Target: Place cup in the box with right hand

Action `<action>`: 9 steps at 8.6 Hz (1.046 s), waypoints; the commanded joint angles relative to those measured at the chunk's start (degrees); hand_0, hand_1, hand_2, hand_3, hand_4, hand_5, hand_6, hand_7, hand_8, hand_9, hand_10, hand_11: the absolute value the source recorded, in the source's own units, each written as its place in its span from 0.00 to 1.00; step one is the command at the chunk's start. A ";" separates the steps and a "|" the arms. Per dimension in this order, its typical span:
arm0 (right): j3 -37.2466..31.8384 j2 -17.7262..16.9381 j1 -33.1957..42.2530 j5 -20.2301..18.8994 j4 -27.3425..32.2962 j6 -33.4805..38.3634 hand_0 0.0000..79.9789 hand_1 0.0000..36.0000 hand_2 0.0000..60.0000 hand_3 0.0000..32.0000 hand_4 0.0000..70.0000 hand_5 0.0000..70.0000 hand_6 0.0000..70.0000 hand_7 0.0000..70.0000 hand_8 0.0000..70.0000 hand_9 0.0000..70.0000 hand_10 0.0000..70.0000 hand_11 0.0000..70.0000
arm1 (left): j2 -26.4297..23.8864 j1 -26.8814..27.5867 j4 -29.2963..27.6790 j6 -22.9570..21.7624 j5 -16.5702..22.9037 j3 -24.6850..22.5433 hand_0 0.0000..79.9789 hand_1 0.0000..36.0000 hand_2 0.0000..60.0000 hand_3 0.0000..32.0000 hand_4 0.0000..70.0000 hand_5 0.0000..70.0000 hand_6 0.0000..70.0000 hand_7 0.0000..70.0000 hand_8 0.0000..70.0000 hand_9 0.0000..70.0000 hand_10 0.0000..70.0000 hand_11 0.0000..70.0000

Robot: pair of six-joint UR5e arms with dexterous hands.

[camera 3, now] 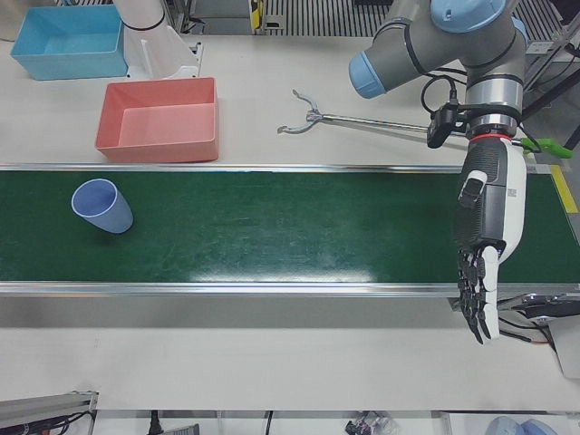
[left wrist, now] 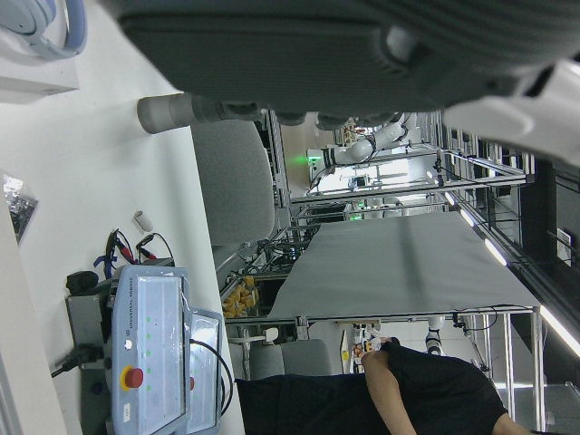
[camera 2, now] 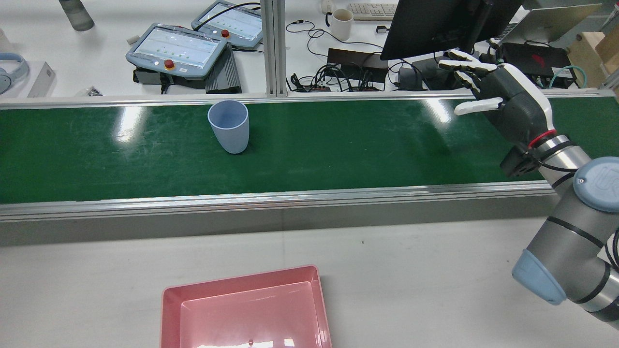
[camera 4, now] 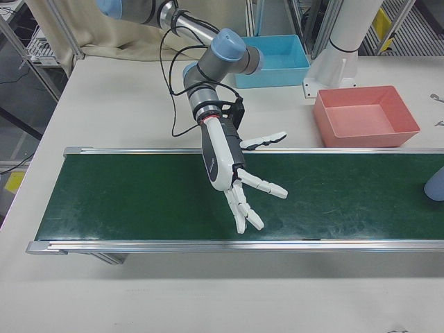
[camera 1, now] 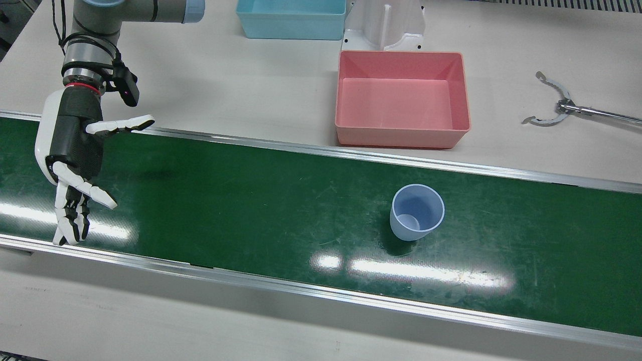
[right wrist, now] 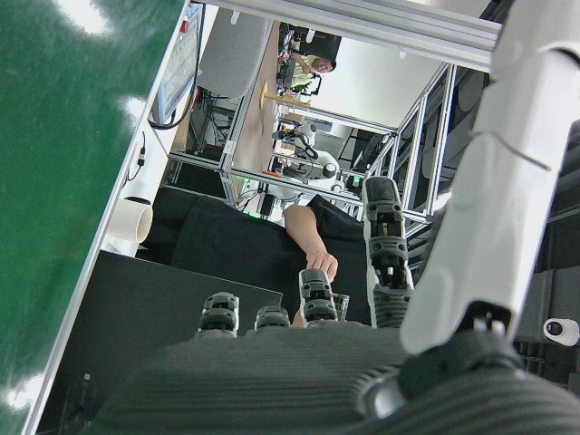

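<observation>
A pale blue cup (camera 1: pixel 417 210) (camera 2: pixel 228 125) (camera 3: pixel 101 206) stands upright on the green belt (camera 1: pixel 251 200); only its edge (camera 4: pixel 437 182) shows in the right-front view. The empty pink box (camera 1: pixel 401 100) (camera 2: pixel 251 319) (camera 3: pixel 159 127) (camera 4: pixel 364 118) sits on the white table just behind the belt, near the cup. My right hand (camera 1: pixel 75 160) (camera 2: pixel 508 101) (camera 4: pixel 232 166) hovers over the belt's far end, well away from the cup, open with fingers spread and holding nothing. My left hand (camera 3: pixel 485 236) hangs over the belt's opposite end, fingers straight, empty.
A blue box (camera 1: pixel 291 20) and a white pedestal (camera 1: pixel 383 25) stand behind the pink box. A metal grabber tool (camera 1: pixel 556 108) lies on the table. Beyond the belt are teach pendants (camera 2: pixel 176 48), a monitor (camera 2: pixel 435 24) and cables.
</observation>
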 commanded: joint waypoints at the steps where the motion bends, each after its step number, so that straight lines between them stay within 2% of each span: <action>1: 0.27 2.24 -0.77 0.08 -0.08 -2.32 0.68 0.36 0.00 0.01 0.38 0.08 0.06 0.29 0.00 0.04 0.06 0.11 | 0.00 0.00 -0.09 0.00 0.00 0.00 0.00 0.00 0.00 0.00 0.00 0.00 0.00 0.00 0.00 0.00 0.00 0.00; 4: 0.45 2.35 -0.77 -0.01 -0.17 -7.34 0.68 0.38 0.00 0.00 0.37 0.08 0.06 0.27 0.00 0.04 0.06 0.11 | 0.00 0.00 0.00 0.00 -0.09 0.00 0.00 0.00 0.00 0.00 0.00 0.00 0.00 0.00 0.00 0.00 0.00 0.00; 5: 0.45 1.47 -0.42 -0.01 -0.35 -7.61 0.68 0.38 0.00 0.01 0.38 0.08 0.06 0.27 0.00 0.04 0.06 0.11 | 0.00 0.00 0.00 0.00 0.00 0.00 0.00 0.00 0.00 0.00 0.00 0.00 0.00 0.00 0.00 0.00 0.00 0.00; 6: 0.45 -0.80 0.54 -0.01 -0.35 -7.52 0.69 0.40 0.00 0.06 0.37 0.08 0.06 0.26 0.00 0.03 0.05 0.10 | 0.00 0.00 0.00 0.00 0.00 -0.09 0.00 0.00 0.00 0.00 0.00 0.00 0.00 0.00 0.00 0.00 0.00 0.00; 7: 0.27 -1.60 2.20 -0.01 -0.44 -7.43 0.69 0.41 0.00 0.13 0.36 0.08 0.05 0.25 0.00 0.03 0.05 0.10 | 0.00 0.00 0.00 0.00 0.00 0.00 0.00 0.00 0.00 0.00 0.00 0.00 0.00 0.00 0.00 0.00 0.00 0.00; 9: -0.16 -2.05 2.83 0.60 -0.61 -6.30 0.69 0.42 0.00 0.52 0.22 0.08 0.01 0.13 0.00 0.01 0.03 0.08 | 0.00 0.00 0.00 0.00 0.00 0.00 0.00 0.00 0.00 0.00 0.00 0.00 0.00 0.00 0.00 0.00 0.00 0.00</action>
